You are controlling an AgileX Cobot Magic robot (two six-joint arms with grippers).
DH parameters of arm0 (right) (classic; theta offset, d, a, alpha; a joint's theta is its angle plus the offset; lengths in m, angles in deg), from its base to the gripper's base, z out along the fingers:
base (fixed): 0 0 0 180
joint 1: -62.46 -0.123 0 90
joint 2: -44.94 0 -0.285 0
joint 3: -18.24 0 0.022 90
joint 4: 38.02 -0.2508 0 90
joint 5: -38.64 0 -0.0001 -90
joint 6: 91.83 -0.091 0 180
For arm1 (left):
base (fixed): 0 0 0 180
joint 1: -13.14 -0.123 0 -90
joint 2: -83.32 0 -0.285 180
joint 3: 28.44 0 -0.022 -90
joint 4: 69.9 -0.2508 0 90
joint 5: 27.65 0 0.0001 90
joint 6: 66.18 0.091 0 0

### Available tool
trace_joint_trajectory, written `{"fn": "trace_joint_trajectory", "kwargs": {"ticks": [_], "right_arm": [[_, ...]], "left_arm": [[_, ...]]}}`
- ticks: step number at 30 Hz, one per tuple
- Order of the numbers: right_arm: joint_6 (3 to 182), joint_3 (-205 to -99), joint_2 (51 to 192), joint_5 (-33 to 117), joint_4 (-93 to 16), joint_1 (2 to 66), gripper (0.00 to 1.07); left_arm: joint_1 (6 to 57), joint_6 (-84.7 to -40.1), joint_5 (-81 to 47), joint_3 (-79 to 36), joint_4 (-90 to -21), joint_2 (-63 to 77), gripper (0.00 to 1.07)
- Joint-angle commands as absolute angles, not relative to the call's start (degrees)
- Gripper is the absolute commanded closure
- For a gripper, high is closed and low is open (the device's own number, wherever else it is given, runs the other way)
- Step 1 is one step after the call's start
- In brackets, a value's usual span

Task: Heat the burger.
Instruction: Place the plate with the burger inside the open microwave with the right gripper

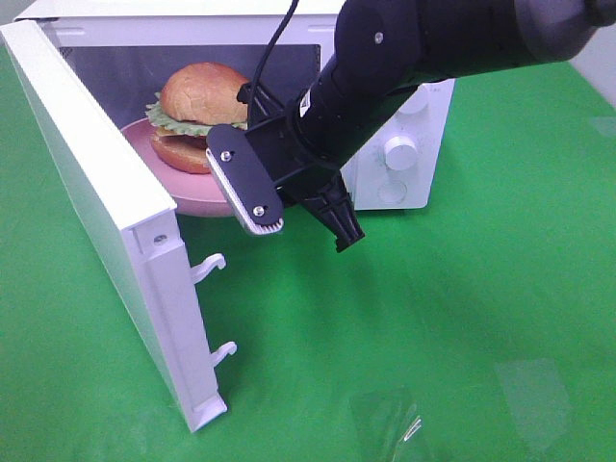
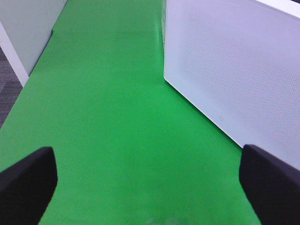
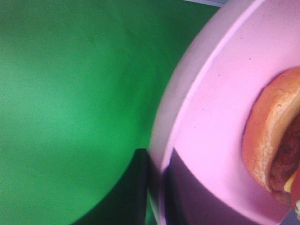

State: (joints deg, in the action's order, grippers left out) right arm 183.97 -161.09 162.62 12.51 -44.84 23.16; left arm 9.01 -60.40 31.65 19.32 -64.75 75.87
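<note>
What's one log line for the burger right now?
right fingers: shut on pink plate | burger: on plate, in open microwave | left fingers: open, empty

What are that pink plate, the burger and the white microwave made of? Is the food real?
The pink plate is likely plastic, smooth with a soft sheen and faint specks. The burger seems a plastic model; the bun is uniformly glossy, though I can't be sure. The microwave is white plastic or painted metal, matte; which one is unclear.
</note>
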Motion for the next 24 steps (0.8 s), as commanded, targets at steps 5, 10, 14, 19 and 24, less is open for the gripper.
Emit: {"fn": "trace_joint_trajectory", "kwargs": {"ticks": [5, 10, 14, 19, 24], "right_arm": [[179.79, -166.31, 164.96, 15.95, -39.34, 23.27, 1.07], [178.24, -167.62, 166.05, 15.89, -37.57, 23.27, 1.07], [176.52, -170.37, 168.46, 14.92, -35.96, 23.27, 1.07], [173.66, -172.49, 170.69, 13.31, -34.19, 23.84, 1.07], [172.28, -174.10, 171.95, 12.80, -33.55, 23.96, 1.07]], "left_arm": [[9.13, -60.57, 31.31, 19.32, -64.52, 76.91, 0.07], [9.13, -60.57, 31.31, 19.32, -64.52, 76.91, 0.07], [9.13, -60.57, 31.31, 19.32, -64.52, 76.91, 0.07], [9.13, -60.57, 31.31, 19.32, -64.52, 76.91, 0.07], [9.13, -60.57, 31.31, 19.32, -64.52, 76.91, 0.07]]}}
